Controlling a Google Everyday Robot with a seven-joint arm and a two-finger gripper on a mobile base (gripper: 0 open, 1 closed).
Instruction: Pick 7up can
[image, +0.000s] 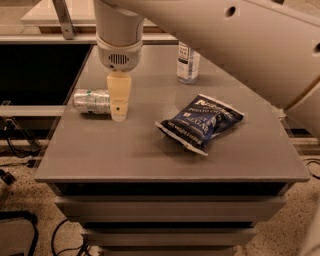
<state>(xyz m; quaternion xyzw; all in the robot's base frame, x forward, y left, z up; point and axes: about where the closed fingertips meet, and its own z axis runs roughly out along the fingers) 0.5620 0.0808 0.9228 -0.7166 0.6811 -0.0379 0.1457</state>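
Observation:
The 7up can (90, 101), silver-white with green markings, lies on its side near the left edge of the grey table (150, 160). My gripper (118, 114) hangs straight down from the white arm, with its cream tip well above the table at the can's right end. It overlaps that end of the can in this view. I cannot tell whether it touches the can.
A dark blue chip bag (202, 122) lies right of centre on the table. A clear plastic water bottle (188, 62) stands at the back, partly hidden by the arm. The table's left edge is close beside the can. Cables lie on the floor at the left.

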